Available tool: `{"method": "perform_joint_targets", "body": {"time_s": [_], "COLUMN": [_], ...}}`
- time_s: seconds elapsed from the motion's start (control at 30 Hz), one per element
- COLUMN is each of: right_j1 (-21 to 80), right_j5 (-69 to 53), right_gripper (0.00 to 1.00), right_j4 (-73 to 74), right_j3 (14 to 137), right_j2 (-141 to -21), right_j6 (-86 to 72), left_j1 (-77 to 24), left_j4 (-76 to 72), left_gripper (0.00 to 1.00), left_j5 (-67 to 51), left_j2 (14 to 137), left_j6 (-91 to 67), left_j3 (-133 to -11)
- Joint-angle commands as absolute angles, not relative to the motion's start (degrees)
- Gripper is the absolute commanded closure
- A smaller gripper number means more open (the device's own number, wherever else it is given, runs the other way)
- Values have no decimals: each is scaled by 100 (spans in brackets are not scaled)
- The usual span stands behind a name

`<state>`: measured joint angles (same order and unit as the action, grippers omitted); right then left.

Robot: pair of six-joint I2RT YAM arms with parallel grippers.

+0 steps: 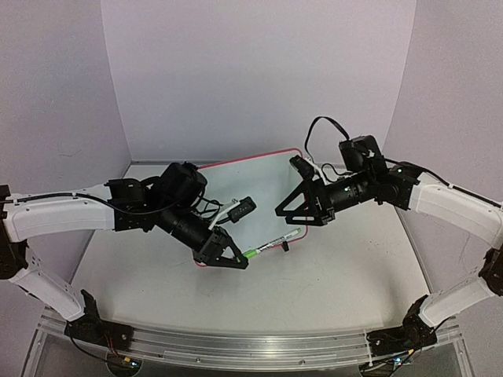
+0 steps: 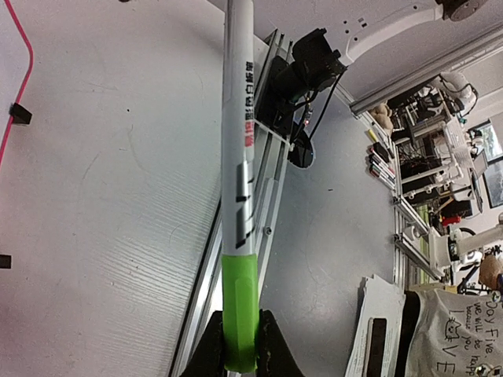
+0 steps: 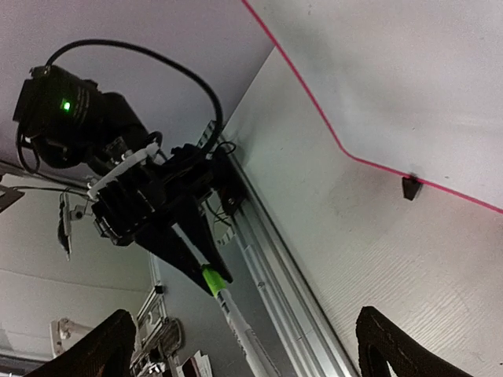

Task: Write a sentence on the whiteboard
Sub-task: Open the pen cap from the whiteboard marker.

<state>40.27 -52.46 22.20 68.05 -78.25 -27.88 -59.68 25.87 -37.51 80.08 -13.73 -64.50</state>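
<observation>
Top external view: the whiteboard (image 1: pixel 259 177) lies flat at the back-centre of the table (image 1: pixel 354 275), between the two arms, with its red-pink frame and glossy face in plain sight. I find no sentence on it. In no view can I make out a single stroke, though glare and distance could hide thin lines. The left fingers (image 1: pixel 228 255) are closed narrow on the green end of the marker (image 1: pixel 275 242), which I take to be the cap. The white barrel sticks out to the right along the board's near edge, towards the right arm. The left wrist view confirms the grip: the green end is pinched between both fingers and the barrel runs straight away from the camera. The right fingers (image 1: pixel 295 200) stand wide and hold nothing, hovering over the board's right-hand part, near the barrel's far end but apart from it. I cannot tell whether the writing tip is bare. Assessment: the task is at its preparatory stage. Done: marker off the table and in hand. Outstanding: uncapping, if the cap is indeed on; a writing grip on the barrel; the sentence itself. Risk noted: a marker held by its cap may pull free.
</observation>
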Motion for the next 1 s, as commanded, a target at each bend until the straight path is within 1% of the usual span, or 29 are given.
{"method": "perform_joint_targets", "body": {"time_s": [0.0,0.23,0.43,0.73,0.83,0.97], "right_j1": [4105,4458,4510,4515,4511,4518], "right_j5": [-6700,-6900,-6918,-6318,-6394,-6517], "right_gripper": [7,6,10,13,13,14], "right_j4": [2015,1926,1932,1934,1934,1934], "right_j3": [6945,6774,6701,6671,6680,6688], "right_j2": [-7975,-8109,-8188,-8258,-8323,-8345], "right_j6": [-2598,-2455,-2434,-2426,-2436,-2443], "left_j1": [-5939,-5843,-5718,-5713,-5694,-5619], "left_j4": [2788,2620,2464,2496,2344,2493], "left_gripper": [100,100,100,100,100,100], "left_j5": [-4215,-4395,-4552,-5079,-4780,-4430], "left_j2": [8227,8299,8207,8100,7913,7998], "left_j6": [-968,-1007,-1089,-1175,-1367,-1451], "left_j3": [-6884,-6923,-6903,-6758,-6646,-6766]}}
